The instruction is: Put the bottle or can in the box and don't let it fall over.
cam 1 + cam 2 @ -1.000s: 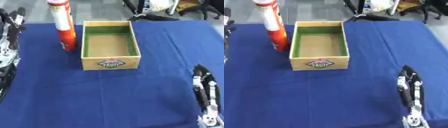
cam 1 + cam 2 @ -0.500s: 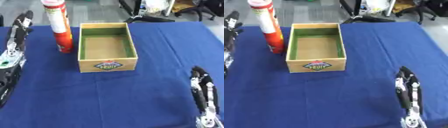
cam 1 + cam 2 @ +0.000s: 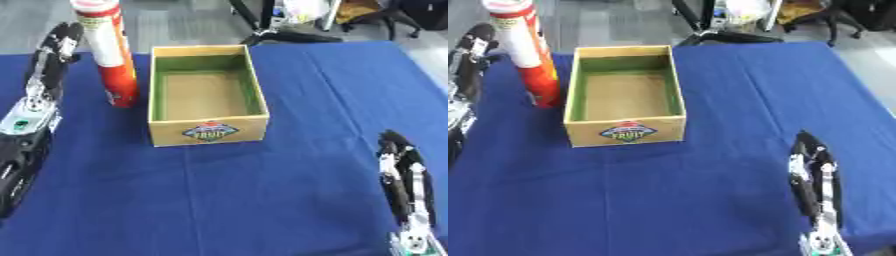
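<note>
A tall cylindrical red-and-white can (image 3: 108, 55) stands upright beside the open, seemingly wooden box (image 3: 205, 95); left hand (image 3: 48, 65) fingers straight, just left of it, apparently apart; right hand (image 3: 404, 186) open.

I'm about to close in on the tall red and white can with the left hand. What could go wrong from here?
The can is tall and narrow and stands upright just left of the box; a sideways brush from the open left robot hand could topple it. Lifting it over the box wall risks clipping the rim. Inside, it would stand well above the walls and could still tip. The right robot hand rests open at the lower right, too far to steady it.
</note>
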Tool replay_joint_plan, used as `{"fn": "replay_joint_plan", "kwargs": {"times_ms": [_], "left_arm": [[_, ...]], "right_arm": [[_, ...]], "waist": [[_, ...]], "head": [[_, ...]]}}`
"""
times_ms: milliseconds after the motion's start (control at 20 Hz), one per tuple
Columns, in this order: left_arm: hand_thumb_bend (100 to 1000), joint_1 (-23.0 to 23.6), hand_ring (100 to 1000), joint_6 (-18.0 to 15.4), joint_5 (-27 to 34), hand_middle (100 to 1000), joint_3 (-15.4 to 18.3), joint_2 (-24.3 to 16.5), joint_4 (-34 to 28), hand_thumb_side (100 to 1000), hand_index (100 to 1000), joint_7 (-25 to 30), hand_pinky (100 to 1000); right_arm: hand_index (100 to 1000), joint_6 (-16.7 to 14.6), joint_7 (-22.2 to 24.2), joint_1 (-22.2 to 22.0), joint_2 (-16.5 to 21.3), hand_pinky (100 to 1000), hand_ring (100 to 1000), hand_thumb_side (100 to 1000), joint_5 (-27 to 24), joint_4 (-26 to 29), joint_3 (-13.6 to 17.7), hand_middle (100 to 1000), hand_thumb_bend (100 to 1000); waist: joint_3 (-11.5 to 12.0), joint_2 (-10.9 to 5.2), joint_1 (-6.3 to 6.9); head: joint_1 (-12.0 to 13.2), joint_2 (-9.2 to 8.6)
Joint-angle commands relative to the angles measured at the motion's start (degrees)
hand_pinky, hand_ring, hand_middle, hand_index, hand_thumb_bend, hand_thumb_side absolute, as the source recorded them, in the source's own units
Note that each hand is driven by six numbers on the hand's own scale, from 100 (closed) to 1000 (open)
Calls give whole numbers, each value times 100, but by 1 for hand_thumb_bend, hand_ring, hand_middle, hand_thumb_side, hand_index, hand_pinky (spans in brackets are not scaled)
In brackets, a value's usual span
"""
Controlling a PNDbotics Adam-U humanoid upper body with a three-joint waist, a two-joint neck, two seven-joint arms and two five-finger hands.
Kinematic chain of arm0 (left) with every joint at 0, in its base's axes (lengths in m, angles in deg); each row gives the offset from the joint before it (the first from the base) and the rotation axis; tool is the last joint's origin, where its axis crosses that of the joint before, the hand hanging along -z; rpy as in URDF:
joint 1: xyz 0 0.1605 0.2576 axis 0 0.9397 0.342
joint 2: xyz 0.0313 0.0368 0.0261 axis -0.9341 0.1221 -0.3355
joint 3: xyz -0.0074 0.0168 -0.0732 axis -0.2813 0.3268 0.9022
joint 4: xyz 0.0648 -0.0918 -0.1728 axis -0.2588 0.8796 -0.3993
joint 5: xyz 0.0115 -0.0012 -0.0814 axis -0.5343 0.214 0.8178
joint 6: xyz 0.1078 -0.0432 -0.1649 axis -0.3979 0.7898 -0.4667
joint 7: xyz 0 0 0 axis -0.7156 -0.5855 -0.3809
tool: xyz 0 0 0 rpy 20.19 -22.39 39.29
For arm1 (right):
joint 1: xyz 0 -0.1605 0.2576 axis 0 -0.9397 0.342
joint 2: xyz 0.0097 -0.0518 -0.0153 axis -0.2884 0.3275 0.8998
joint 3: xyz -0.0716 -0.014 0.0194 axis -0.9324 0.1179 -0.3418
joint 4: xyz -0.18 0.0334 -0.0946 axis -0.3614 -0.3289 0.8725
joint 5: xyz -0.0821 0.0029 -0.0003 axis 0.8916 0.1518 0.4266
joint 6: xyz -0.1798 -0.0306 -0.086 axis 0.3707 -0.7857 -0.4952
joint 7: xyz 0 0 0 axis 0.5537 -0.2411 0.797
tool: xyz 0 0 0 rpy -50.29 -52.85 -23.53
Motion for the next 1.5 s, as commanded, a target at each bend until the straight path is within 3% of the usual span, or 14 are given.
{"fn": "replay_joint_plan", "kwargs": {"times_ms": [50,450,650,950,1150,1350,1400,1500], "left_arm": [[748,-157,959,-51,-75,964,-11,-48,-127,716,986,-22,904],[756,-243,955,-71,-329,963,-71,32,-146,690,986,-98,898],[728,-267,944,-25,-584,927,-105,72,-163,621,973,-118,883],[658,-251,859,72,-1038,822,-112,73,-208,527,927,-143,811],[504,-226,764,142,-1307,720,-102,64,-221,382,884,-154,729],[183,-191,624,203,-1477,570,-93,57,-223,100,829,-127,615],[116,-183,602,220,-1516,546,-93,54,-223,100,817,-107,594],[100,-166,530,263,-1612,470,-96,44,-225,100,773,-69,520]], "right_arm": [[853,-18,36,90,37,753,822,784,-57,61,-21,781,100],[853,-31,71,176,3,753,822,783,-76,65,-42,781,100],[853,-38,77,192,-2,753,822,783,-78,59,-45,781,100],[853,-48,78,192,1,753,822,783,-79,44,-42,782,100],[853,-50,82,186,7,753,822,784,-78,39,-40,782,100],[853,-50,82,178,11,753,822,785,-79,37,-35,782,100],[853,-51,82,176,12,753,822,785,-79,37,-35,782,100],[853,-50,81,171,16,753,822,785,-78,36,-32,782,100]], "waist": [[-44,-40,-7],[-168,34,-8],[-185,38,4],[-167,20,13],[-145,7,12],[-122,0,10],[-117,-2,10],[-104,-7,11]], "head": [[-2,-92],[-3,-133],[24,-140],[47,-137],[44,-131],[40,-129],[39,-126],[35,-121]]}}
